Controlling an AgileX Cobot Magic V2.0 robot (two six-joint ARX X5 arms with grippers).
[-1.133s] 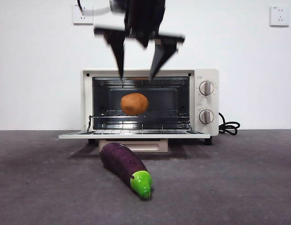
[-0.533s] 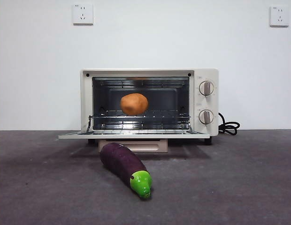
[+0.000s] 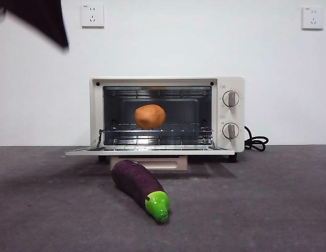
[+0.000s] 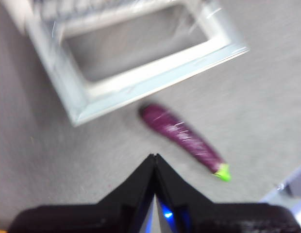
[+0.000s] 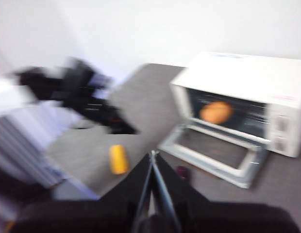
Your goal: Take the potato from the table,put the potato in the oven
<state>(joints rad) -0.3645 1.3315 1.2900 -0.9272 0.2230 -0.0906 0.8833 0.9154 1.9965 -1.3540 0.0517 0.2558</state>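
Your potato (image 3: 150, 116) sits on the wire rack inside the toaster oven (image 3: 231, 86), door dropped flat. Eggplant (image 3: 140, 188) lies on the desk (image 3: 268, 205) just in front. Left end effector (image 4: 155, 158) high above it, pinched closed, empty. Right end effector (image 5: 153, 155) likewise closed, empty, well back.

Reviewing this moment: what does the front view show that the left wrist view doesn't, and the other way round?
Only the front view shows the potato on the rack inside the oven, the two knobs, the cord and the wall sockets. Only the left wrist view shows the left gripper clearly, jaws shut, above the table, and looks down on the open door. Both show the oven's lowered door and the eggplant lying on the table in front of it.
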